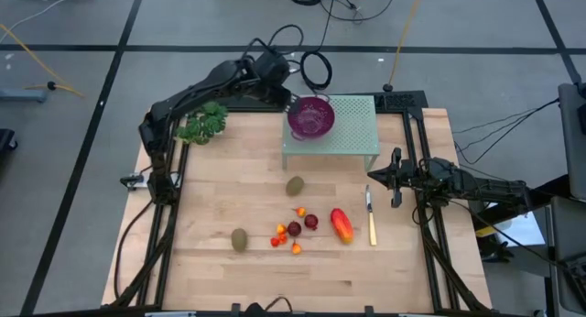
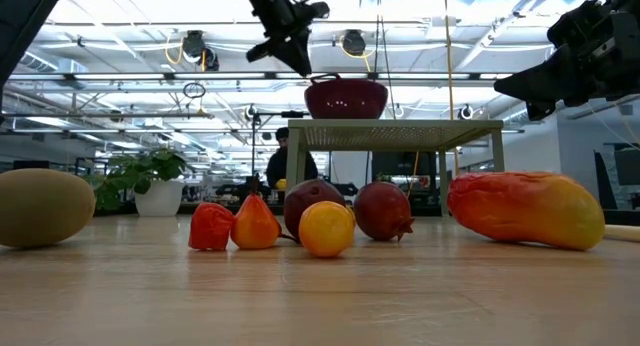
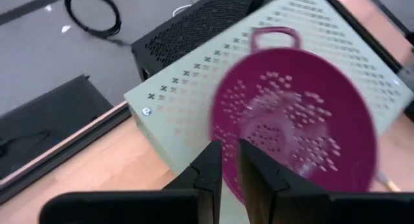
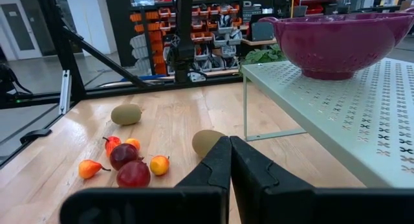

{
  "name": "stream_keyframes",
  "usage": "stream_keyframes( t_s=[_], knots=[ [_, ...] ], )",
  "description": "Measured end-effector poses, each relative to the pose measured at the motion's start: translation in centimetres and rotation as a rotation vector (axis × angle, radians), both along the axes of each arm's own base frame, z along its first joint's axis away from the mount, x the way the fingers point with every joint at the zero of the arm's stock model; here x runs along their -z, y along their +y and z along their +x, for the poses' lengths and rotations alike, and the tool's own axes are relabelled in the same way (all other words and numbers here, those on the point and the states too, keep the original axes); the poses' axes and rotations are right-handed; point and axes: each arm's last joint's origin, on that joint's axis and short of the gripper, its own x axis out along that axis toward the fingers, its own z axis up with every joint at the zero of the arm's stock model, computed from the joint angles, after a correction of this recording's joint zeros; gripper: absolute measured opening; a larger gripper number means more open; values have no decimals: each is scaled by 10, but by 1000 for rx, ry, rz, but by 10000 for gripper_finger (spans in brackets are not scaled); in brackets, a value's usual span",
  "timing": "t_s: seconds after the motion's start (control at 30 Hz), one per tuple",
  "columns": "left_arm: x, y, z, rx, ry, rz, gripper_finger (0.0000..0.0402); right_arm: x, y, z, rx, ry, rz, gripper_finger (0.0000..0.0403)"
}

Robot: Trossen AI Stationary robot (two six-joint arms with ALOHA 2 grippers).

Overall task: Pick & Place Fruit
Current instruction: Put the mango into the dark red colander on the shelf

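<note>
The fruit lies on the wooden table: one kiwi (image 1: 295, 185) near the stand, another kiwi (image 1: 239, 239) toward the near left. An elongated orange-red fruit (image 1: 341, 224), two dark red round ones (image 1: 311, 222) (image 1: 294, 229) and several tiny orange-red ones (image 1: 281, 230) lie to the right of the near-left kiwi. A purple colander (image 1: 311, 115) stands on a pale green perforated stand (image 1: 352, 134). My left gripper (image 3: 231, 146) hovers slightly open just above the colander's left rim, empty. My right gripper (image 4: 229, 153) is shut and empty, held above the table's right side, pointing at the fruit.
A yellow-handled knife (image 1: 371, 216) lies right of the elongated fruit. A green leafy bunch (image 1: 203, 125) sits at the far left corner. Black frame rails run along both table sides. A person shows in the room far behind the table in the low view.
</note>
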Motion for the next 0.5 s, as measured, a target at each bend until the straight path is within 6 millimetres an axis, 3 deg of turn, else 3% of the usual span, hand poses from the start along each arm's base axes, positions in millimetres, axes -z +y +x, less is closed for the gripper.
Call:
stream_keyframes(
  t_s=[0.17, 0.4, 0.5],
  knots=[
    [-10, -20, 1, 121, 0, 53, 47, 0, 0, 0, 0, 0, 0, 0],
    [-18, -45, 0, 117, 34, 106, 45, 0, 0, 0, 0, 0, 0, 0],
    [-18, -54, -2, 111, 64, 114, 26, 0, 0, 0, 0, -1, 0, 0]
  ],
)
